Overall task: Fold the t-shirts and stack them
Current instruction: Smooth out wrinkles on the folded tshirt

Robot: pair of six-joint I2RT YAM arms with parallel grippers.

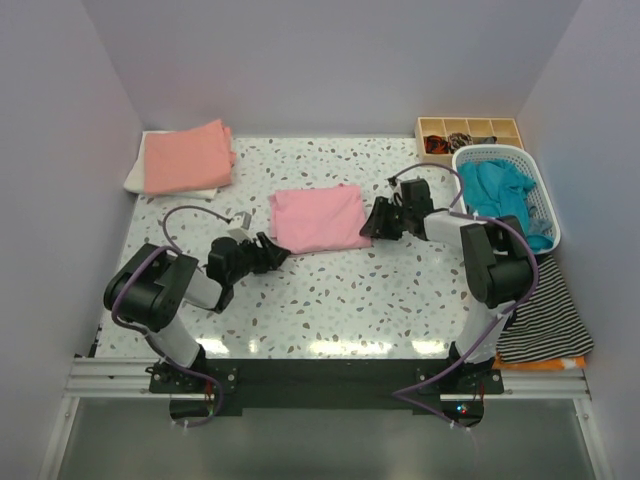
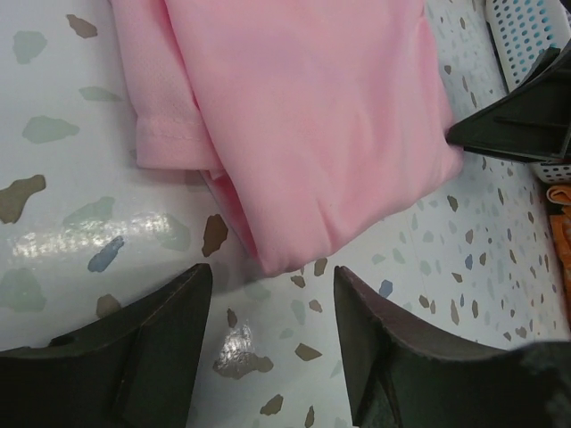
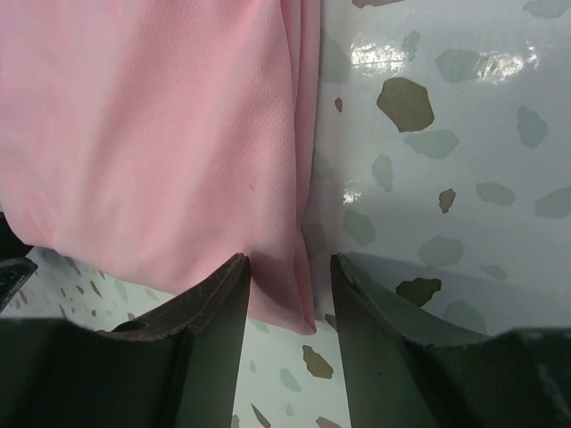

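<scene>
A light pink t-shirt (image 1: pixel 318 218) lies folded in a rough square at the table's middle. My left gripper (image 1: pixel 276 250) is open at its near left corner; in the left wrist view the shirt's corner (image 2: pixel 303 134) lies just ahead of the gap of the gripper (image 2: pixel 272 299), apart from the fingers. My right gripper (image 1: pixel 376 222) is open at the shirt's right edge; in the right wrist view the folded edge (image 3: pixel 281 267) lies between the fingers of the gripper (image 3: pixel 290 278). A folded salmon-orange t-shirt (image 1: pixel 187 156) rests on a white one (image 1: pixel 135 176) at the back left. A teal t-shirt (image 1: pixel 498 190) lies in the basket.
A white plastic basket (image 1: pixel 545 215) stands at the right. A wooden compartment box (image 1: pixel 468 131) is behind it. A black-and-white striped cloth (image 1: pixel 545 312) over something orange (image 1: pixel 540 362) lies at the near right edge. Walls close in on three sides.
</scene>
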